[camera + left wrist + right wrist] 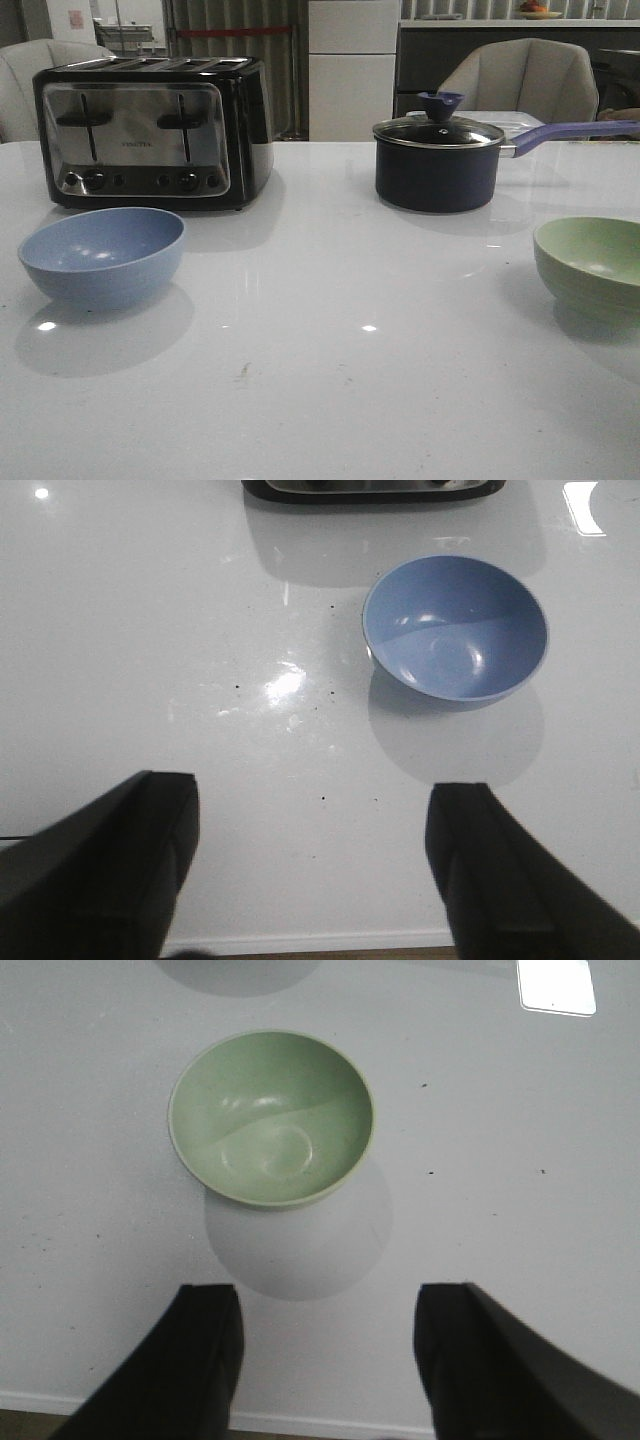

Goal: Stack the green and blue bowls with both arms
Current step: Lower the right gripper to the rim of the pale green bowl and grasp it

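- Two bowls sit far apart on the white table (330,400): the blue bowl (102,255) on the robot's left, just in front of the toaster (152,132), and the green bowl (590,262) on the right, partly cut off by the edge of the front view.
- Both bowls stand upright and empty, and neither is touched by anything.
- Behind the green one, a dark saucepan (438,165) with a glass lid and purple handle stands out of the way.
- From its wrist camera, the left gripper (315,870) hangs above bare table with its jaws spread wide and nothing between them; the blue bowl lies ahead of it, off to one side.
- Likewise the right gripper (325,1355) is wide apart and empty, with the green bowl ahead of its fingers.
- I'd judge this to be the very start, with no bowl picked up yet.
- Next, each arm likely needs to reach forward and down to a rim, then pinch it so one bowl can be carried across and lowered into the other.
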Robot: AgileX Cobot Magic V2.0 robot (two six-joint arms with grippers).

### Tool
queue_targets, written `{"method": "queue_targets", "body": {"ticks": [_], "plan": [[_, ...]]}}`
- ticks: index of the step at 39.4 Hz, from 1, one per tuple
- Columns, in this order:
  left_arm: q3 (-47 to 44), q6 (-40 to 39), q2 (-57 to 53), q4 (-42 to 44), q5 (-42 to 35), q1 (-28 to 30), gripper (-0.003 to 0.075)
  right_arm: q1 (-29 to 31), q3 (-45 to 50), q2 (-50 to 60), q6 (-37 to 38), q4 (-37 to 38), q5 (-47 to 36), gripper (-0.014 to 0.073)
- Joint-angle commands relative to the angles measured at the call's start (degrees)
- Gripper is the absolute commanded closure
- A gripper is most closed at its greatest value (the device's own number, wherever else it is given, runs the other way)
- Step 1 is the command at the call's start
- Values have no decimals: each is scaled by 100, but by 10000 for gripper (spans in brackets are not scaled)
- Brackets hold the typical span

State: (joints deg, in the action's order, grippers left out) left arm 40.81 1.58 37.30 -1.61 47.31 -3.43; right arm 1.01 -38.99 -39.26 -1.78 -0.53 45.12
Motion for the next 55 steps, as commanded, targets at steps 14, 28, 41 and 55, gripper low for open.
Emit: {"method": "queue_targets", "body": {"ticks": [14, 28, 41, 55], "plan": [[197, -38, 26, -21, -365, -32, 174, 779, -1042, -1976, -48, -409, 226, 96], [197, -38, 26, -21, -365, -32, 174, 900, -2094, -3968, -457, -914, 331, 96], [197, -38, 26, -21, -365, -32, 175, 900, -2839, -5248, -502, -871, 173, 96], [197, -38, 26, -21, -365, -32, 175, 900, -2937, -6007, -502, -784, -488, 97]]}}
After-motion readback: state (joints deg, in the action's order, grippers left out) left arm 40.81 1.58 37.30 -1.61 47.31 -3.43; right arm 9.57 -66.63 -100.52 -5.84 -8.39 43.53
